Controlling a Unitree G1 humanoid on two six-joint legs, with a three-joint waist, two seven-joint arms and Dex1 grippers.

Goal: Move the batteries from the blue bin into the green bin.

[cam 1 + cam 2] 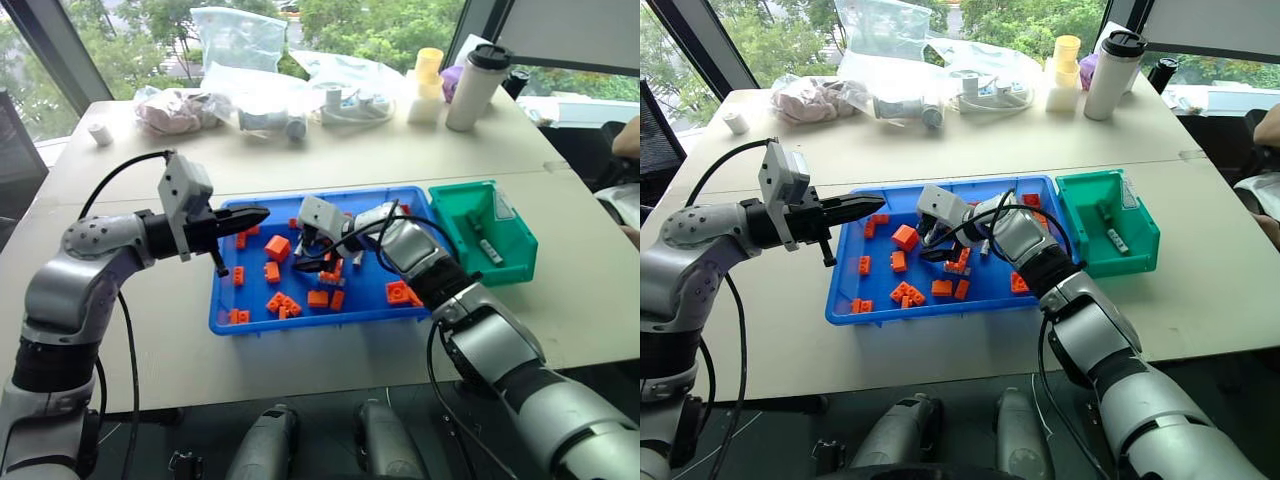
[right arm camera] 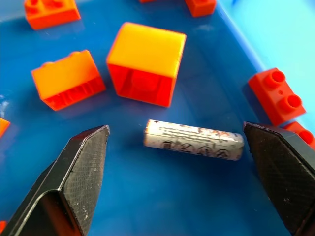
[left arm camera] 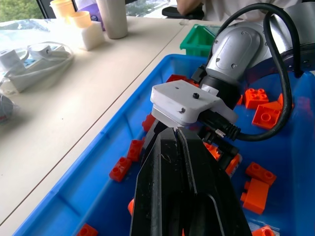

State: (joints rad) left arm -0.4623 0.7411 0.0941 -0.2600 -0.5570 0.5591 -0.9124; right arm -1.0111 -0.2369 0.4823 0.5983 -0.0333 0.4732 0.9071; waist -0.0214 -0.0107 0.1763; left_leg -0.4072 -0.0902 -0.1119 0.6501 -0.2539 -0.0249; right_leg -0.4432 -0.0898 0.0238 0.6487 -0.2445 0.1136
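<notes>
Worktop (image 1: 150,330), pale and wide, carries the large shallow bright-blue plastic bin (image 1: 225,318), strewn with orange toy bricks (image 1: 277,247). Right of it, just beside its rim, stands the small deep green plastic bin (image 1: 520,262), where at least one silver-grey battery (image 1: 488,248) already lies, so part of the job looks done. The right gripper (image 2: 177,147) reaches down into the blue bin, fingers wide apart either side of a loose silver cylindrical battery (image 2: 194,139), not yet grasped. The left gripper (image 1: 250,215) hovers over the blue bin's far-left corner, fingers together, holding nothing.
</notes>
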